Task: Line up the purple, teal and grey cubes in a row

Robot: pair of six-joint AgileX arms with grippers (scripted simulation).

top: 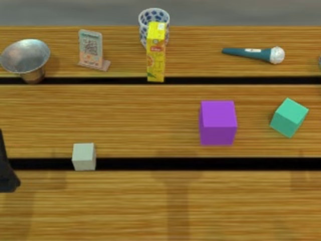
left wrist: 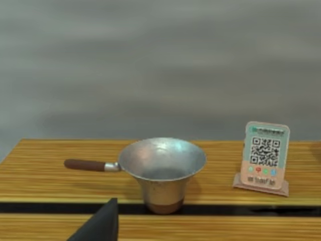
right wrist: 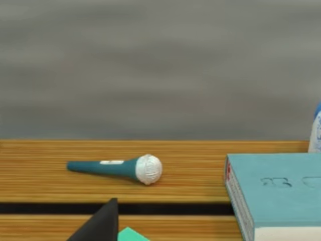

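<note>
- The purple cube [top: 218,122] is the largest of the three — bright, matte, plain on every face, sitting square to the plank lines on the middle band of the wooden table [top: 125,120].
- The teal cube [top: 289,117] is mid-sized, green-teal and matte, turned at an angle so a corner points toward the front; it stands near the purple one on its right, apart from it.
- The grey cube [top: 84,156] is the smallest, pale and matte, resting at the edge of the front dark gap, well apart from the other two, toward the table's left.
- The left gripper [top: 6,170] shows only as a dark shape at the top view's left edge, with the grey cube the nearest of the three to it, off to its right; whether it is spread or pressed together I cannot tell. In its wrist view a dark fingertip [left wrist: 100,225] pokes in, with the metal pan [left wrist: 163,170] and the QR-code stand [left wrist: 263,158] beyond it.
- The right gripper is out of the top view; its wrist view shows a dark fingertip [right wrist: 100,225] just beside a sliver of the teal cube [right wrist: 131,234], and I cannot tell its state either.
- Beyond that fingertip lie a teal microphone [right wrist: 118,168] and a light blue book [right wrist: 273,193]; a yellow juice carton [top: 156,51] stands in front of a patterned cup [top: 153,19] at the back.
</note>
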